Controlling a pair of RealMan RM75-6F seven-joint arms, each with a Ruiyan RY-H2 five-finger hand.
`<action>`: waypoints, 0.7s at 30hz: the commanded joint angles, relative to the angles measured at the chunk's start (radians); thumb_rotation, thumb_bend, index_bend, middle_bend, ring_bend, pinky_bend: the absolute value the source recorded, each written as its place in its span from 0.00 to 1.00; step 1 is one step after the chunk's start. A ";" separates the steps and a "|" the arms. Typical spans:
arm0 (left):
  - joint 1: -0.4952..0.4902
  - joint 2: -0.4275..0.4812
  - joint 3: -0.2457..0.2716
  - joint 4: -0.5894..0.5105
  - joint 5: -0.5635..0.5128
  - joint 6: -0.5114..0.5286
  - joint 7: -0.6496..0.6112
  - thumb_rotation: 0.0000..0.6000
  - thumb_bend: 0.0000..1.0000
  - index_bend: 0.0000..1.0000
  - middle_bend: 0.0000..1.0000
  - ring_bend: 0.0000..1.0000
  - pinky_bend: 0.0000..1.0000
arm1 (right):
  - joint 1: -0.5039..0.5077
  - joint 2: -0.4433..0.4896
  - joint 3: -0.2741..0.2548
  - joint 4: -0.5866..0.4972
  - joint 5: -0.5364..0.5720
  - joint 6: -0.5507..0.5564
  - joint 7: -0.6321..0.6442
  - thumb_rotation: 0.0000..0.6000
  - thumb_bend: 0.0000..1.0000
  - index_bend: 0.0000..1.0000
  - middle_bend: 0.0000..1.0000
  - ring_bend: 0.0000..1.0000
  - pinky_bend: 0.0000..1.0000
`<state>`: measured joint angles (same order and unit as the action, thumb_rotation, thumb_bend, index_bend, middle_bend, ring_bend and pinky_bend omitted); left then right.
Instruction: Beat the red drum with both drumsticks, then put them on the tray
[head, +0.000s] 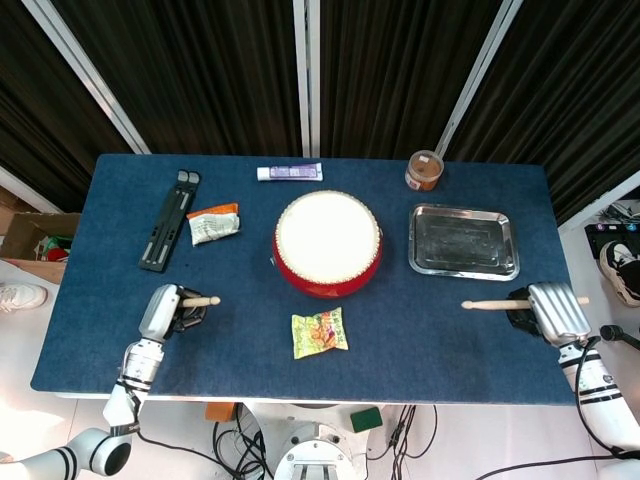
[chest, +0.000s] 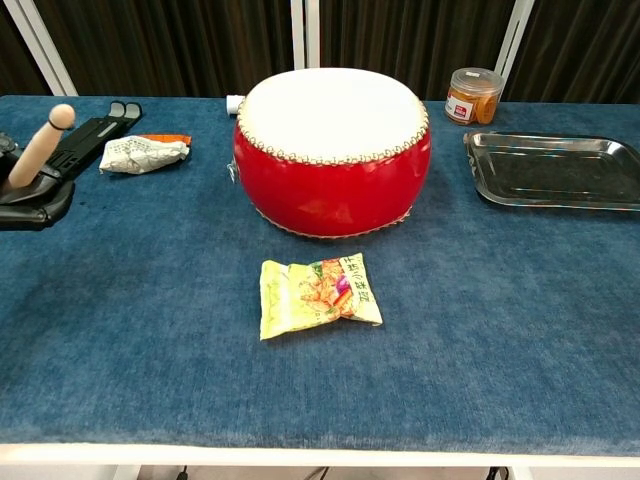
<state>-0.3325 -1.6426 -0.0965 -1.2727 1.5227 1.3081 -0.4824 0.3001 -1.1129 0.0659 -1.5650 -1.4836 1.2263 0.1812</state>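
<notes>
**Both sticks in hand, drum well apart in the middle**

Far left, near the front edge of the blue cloth-covered table (head: 80, 300): left hand (head: 168, 310) clenched around a pale wooden drumstick (head: 200, 301), long axis roughly level in the head view, rounded tip pointing right toward the table's middle. In the chest view, same left drumstick (chest: 38, 145) tilted up and to the right out of the dark fingers (chest: 35, 205) at the frame's left edge.

Centre: round red drum with a white skin and studded rim (head: 328, 243), upright, lying up and to the right of the left hand, up and to the left of the right hand. Neither tip over the skin; both well apart from it. Left tip seemingly somewhat nearer to the rim than the right. Just in front of the drum, a yellow-green snack packet (head: 320, 332), flat on the cloth between the two hands.

Right of the drum: rectangular shiny metal tray (head: 512, 268), bare inside.

Far right: right hand (head: 545, 313) closed on a second pale wooden drumstick (head: 490, 303), axis near level, tip pointing left, just in front of the tray's near rim. Right hand outside the chest view.

Likely next: both tips up and inward onto the white skin.
</notes>
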 joint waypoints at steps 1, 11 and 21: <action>-0.016 0.151 0.006 -0.196 0.032 0.020 0.389 1.00 0.58 1.00 1.00 1.00 1.00 | 0.019 -0.005 0.013 -0.009 0.006 -0.015 -0.021 1.00 0.88 1.00 1.00 1.00 1.00; -0.141 0.256 -0.134 -0.402 -0.059 -0.073 0.890 1.00 0.57 1.00 1.00 1.00 1.00 | 0.194 0.018 0.114 -0.132 0.106 -0.207 -0.211 1.00 0.88 1.00 1.00 1.00 1.00; -0.352 0.180 -0.263 -0.417 -0.326 -0.230 1.217 1.00 0.57 1.00 1.00 1.00 1.00 | 0.479 0.045 0.213 -0.286 0.577 -0.400 -0.657 1.00 0.88 1.00 1.00 1.00 1.00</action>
<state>-0.6239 -1.4326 -0.3181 -1.6931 1.2677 1.1224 0.6780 0.6566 -1.0723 0.2448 -1.7976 -1.0781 0.8922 -0.3117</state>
